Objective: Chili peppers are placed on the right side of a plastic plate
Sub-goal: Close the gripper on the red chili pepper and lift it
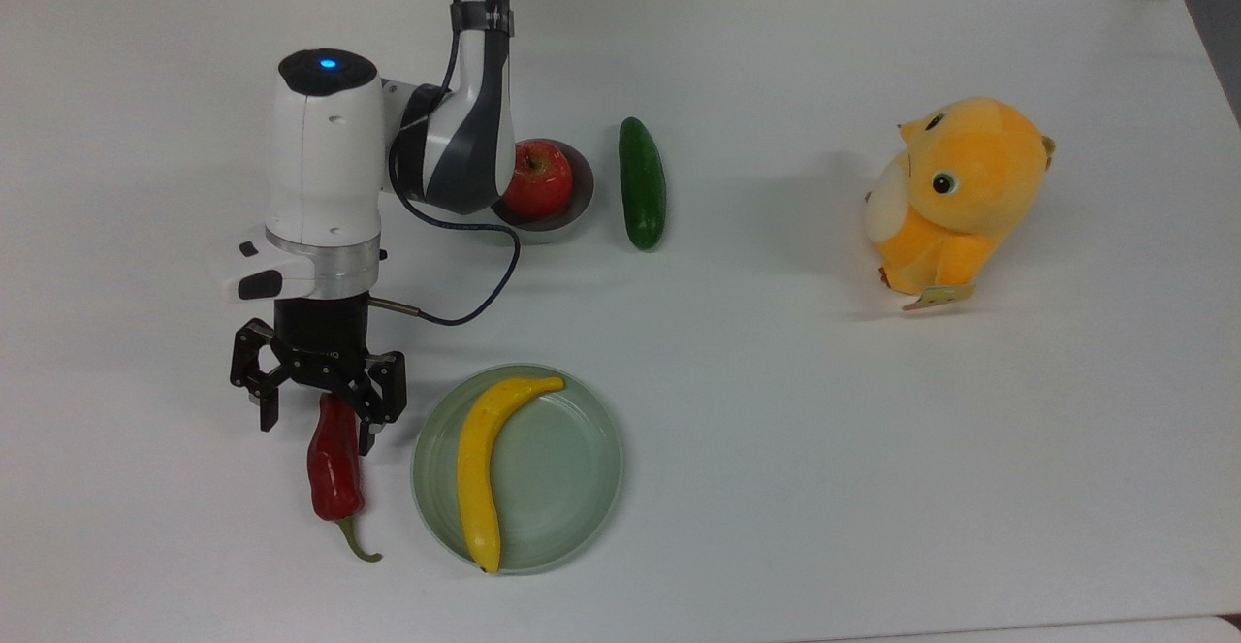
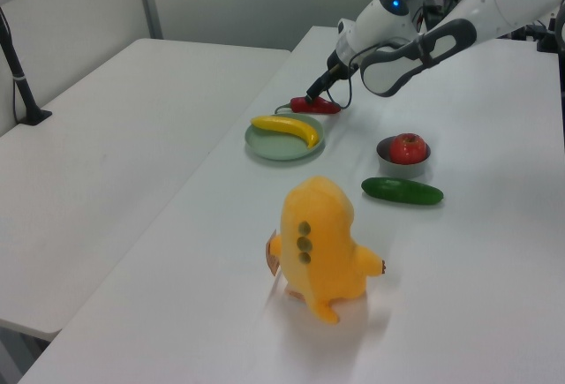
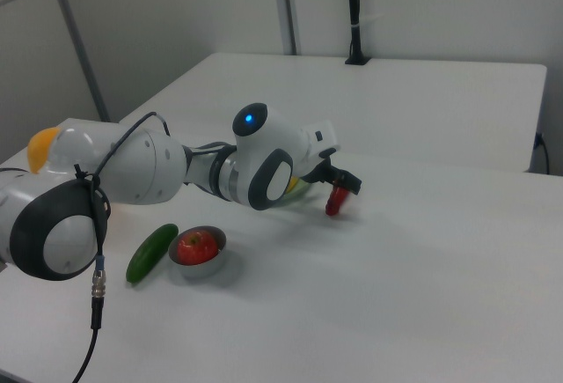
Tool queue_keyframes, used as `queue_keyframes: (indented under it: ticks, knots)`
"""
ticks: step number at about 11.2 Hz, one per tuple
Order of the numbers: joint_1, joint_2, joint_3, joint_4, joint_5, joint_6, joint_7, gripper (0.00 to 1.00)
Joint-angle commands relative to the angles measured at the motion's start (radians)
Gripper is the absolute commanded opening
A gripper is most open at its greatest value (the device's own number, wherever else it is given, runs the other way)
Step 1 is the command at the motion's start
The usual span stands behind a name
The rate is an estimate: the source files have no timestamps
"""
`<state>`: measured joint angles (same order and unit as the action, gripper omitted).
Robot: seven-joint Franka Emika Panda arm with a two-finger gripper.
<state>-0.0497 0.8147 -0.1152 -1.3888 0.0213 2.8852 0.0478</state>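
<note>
Fingers of the end effector stand spread, straddling the chili pepper's blunt end on the tabletop, gripping nothing. That placement suits a pinch across its width, clear of the plastic plate beside it.

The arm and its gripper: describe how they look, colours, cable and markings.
The arm has glossy white rounded shells with dark grey joint sections, a silver metal ring at the wrist and a glowing blue light on top. A thin black cable loops from the wrist. The black two-finger gripper has an open linkage frame.
</note>
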Motion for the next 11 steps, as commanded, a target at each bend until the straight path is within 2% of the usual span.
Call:
queue_keyframes:
  ticks: [1, 2, 3, 4, 8, 11]
  knots:
    - [0.002, 0.024, -0.007, 0.021, -0.041, 0.016, 0.007, 0.65]
    - [0.001, 0.029, -0.007, 0.017, -0.076, 0.016, 0.009, 0.35]
    - [-0.005, 0.03, -0.006, 0.017, -0.081, 0.016, 0.007, 0.14]
    - [-0.004, 0.029, -0.004, 0.016, -0.081, 0.016, 0.007, 0.0]
    - [-0.01, 0.005, 0.003, 0.016, -0.064, 0.014, 0.026, 0.0]
    - [-0.009, -0.014, 0.035, 0.014, 0.0, 0.011, 0.026, 0.0]
